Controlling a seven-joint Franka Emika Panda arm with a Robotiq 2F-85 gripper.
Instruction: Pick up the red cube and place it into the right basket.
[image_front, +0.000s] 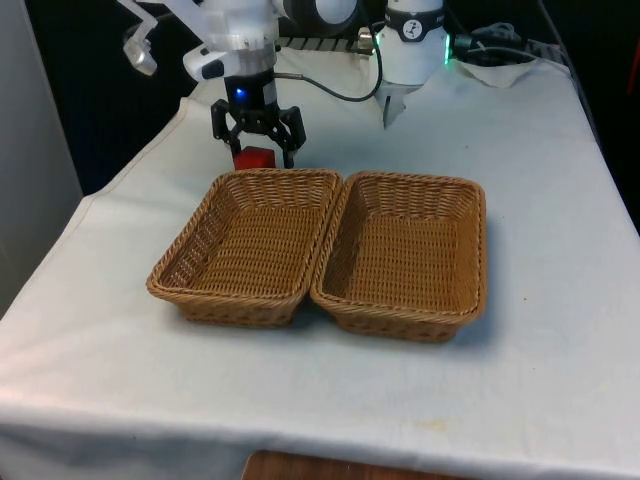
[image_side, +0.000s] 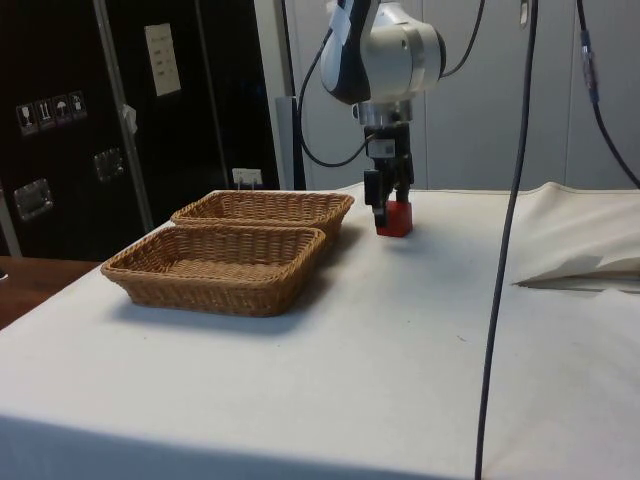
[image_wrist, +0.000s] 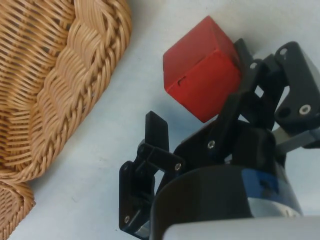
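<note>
1. Nearest in the front view, two rectangular woven wicker baskets sit side by side, rims touching: one at that view's right (image_front: 408, 255), its twin at the left (image_front: 248, 245).
2. Behind the left twin's far rim, at about 12 o'clock from it, a small red cube (image_front: 254, 157) rests on the white tablecloth (image_front: 520, 400).
3. Over it hangs the black two-finger gripper (image_front: 259, 150), fingers (image_wrist: 157, 131) spread open, straddling the cube without clamping it (one finger seems to touch a face).
4. The cube looks light, rigid, flat-sided: pinch opposite faces squarely, mid-height, since an off-centre grip would likely twist it.
</note>
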